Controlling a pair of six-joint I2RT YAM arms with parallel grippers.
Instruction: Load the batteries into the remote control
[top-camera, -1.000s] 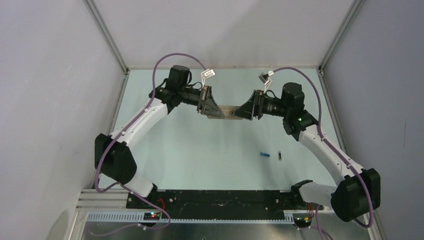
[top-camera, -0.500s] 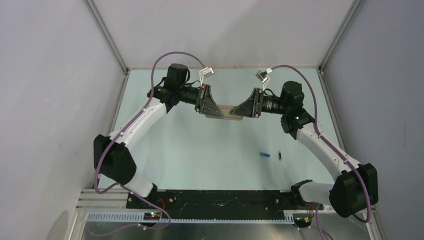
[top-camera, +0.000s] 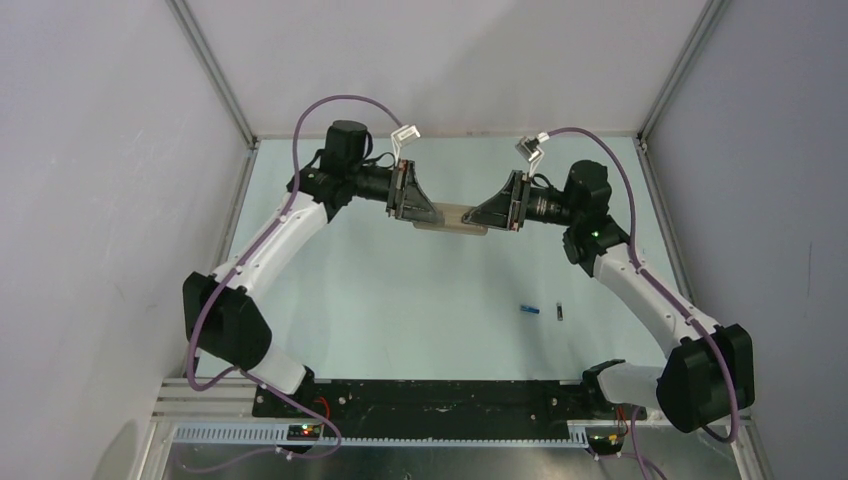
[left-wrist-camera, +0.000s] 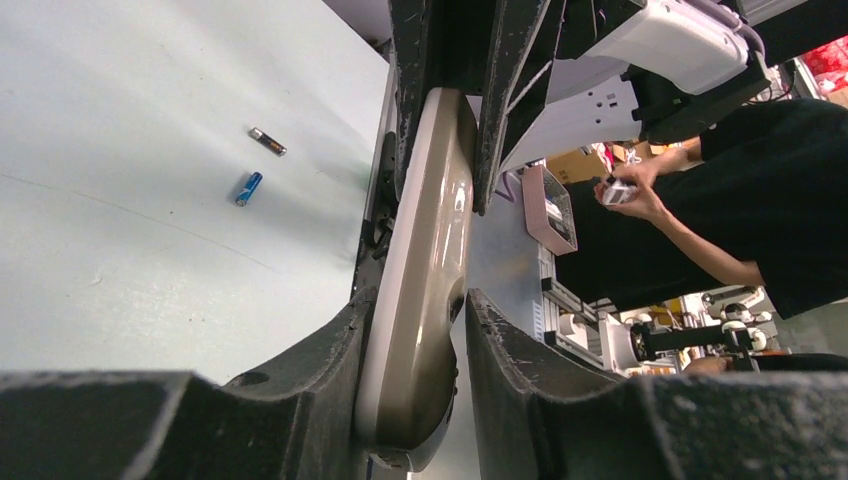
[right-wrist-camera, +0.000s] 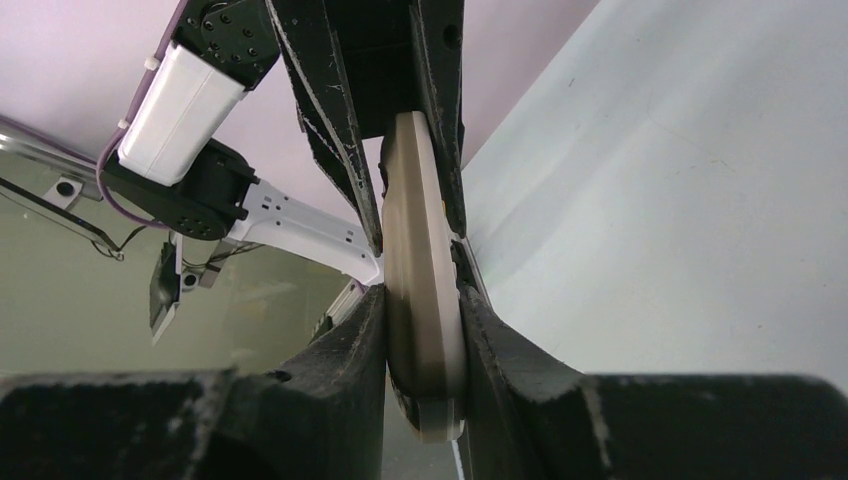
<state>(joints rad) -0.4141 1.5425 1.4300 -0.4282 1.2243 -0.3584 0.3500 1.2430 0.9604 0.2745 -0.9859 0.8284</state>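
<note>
Above far table, right jaws now clamped on remote control (top-camera: 461, 219).

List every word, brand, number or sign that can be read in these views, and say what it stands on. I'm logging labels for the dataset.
No text can be read in any view.
On the blue battery and the dark battery: any print is too small to read.
On the remote control: only a plain tan surface shows, with no marking.
On the white housing of the far arm: no legible label.
</note>
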